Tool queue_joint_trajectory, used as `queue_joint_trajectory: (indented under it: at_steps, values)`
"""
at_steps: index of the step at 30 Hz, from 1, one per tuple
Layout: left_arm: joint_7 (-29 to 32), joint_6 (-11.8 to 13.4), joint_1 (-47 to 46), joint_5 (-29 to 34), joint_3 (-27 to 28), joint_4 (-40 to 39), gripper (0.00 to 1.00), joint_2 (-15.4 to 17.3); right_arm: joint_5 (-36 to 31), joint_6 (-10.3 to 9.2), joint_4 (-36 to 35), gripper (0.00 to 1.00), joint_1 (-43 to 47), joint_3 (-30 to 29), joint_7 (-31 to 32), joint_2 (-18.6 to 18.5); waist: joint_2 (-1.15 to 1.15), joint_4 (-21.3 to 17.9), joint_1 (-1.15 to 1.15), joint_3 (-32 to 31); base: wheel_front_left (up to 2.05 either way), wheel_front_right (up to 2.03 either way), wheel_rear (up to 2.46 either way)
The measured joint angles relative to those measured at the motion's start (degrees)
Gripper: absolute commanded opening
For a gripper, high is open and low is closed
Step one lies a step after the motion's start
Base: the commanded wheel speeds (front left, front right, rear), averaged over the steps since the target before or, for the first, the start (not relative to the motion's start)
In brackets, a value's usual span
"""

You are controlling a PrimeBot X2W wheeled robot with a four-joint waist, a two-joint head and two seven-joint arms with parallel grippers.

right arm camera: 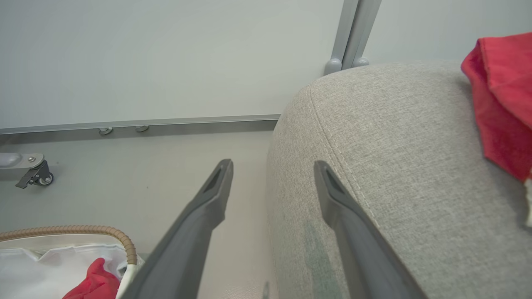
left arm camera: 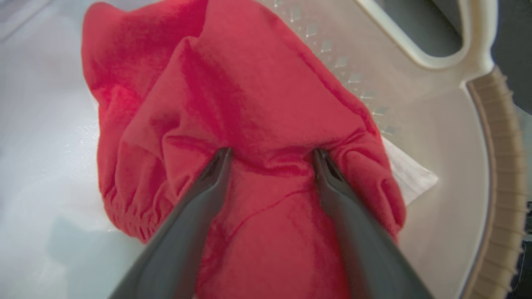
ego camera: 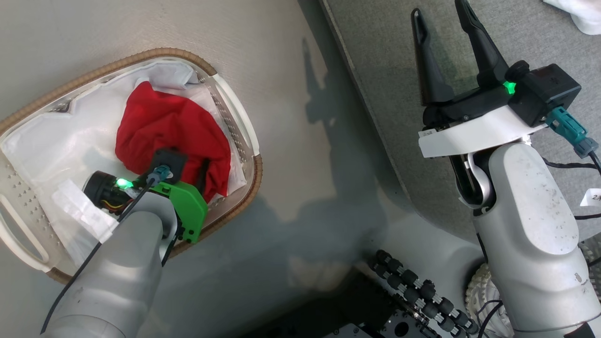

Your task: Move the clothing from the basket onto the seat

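Observation:
A crumpled red garment (ego camera: 171, 131) lies in the white basket (ego camera: 244, 126) on its white liner (ego camera: 61, 136), on the floor at the left. My left gripper (left arm camera: 271, 155) reaches down into the basket and is open, both fingertips pressed into the red fabric (left arm camera: 232, 91), which bunches between them. My right gripper (ego camera: 438, 10) hovers open and holds nothing over the edge of the grey seat (ego camera: 385, 61). In the right wrist view this gripper (right arm camera: 273, 166) straddles the seat's (right arm camera: 395, 145) rounded corner, and another red garment (right arm camera: 503, 95) lies on the cushion.
A white cloth (ego camera: 580, 16) lies on the seat at the far right. My base with black rollers (ego camera: 413, 291) sits between basket and seat. A pale wall and a caster (right arm camera: 37, 176) stand beyond the basket's brown rim (right arm camera: 83, 230).

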Motion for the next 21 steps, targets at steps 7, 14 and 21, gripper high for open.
queue_joint_trajectory:
  at_steps: [7,14,21]
  values:
    - [0.0,0.0,-1.2,-0.8,-0.2,2.6,0.04,-0.2,-0.1,0.0,-0.1,1.0,-0.3,-0.1,0.0,0.0,0.0,0.2,0.0,0.2,0.0,0.0,0.0]
    - [0.0,0.0,-1.1,-2.7,-1.2,3.3,0.0,-0.4,0.1,0.0,0.5,1.0,-1.0,0.6,0.0,0.0,0.0,0.0,0.0,-0.8,0.0,0.0,0.0]
    - [0.0,0.0,1.7,-4.5,-0.4,-0.4,0.0,-0.8,-0.6,0.0,2.4,1.0,-1.0,1.1,0.0,0.1,0.0,0.6,0.0,-4.4,0.0,0.0,0.0]
